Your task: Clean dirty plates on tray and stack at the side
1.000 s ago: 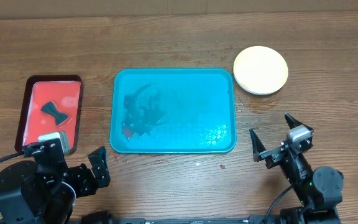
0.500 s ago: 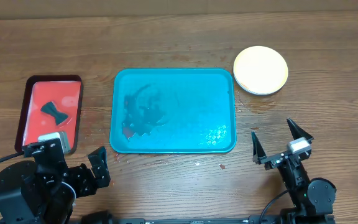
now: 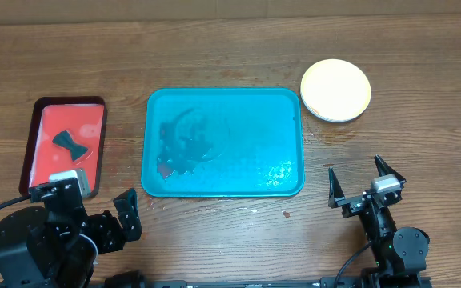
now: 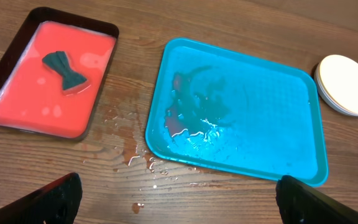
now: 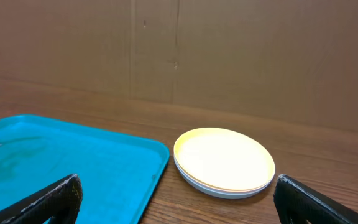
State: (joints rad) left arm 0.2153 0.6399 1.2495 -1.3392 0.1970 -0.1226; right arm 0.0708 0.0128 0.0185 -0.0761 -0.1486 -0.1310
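Jaws apart — sponge in red tray

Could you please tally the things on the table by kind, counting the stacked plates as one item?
Trays: 2 (teal tray, red tray)
Plate stack: 1
Bow-shaped sponge: 1, lying in the red tray
Total: 4

Wet teal tray, stacked plates, red tray
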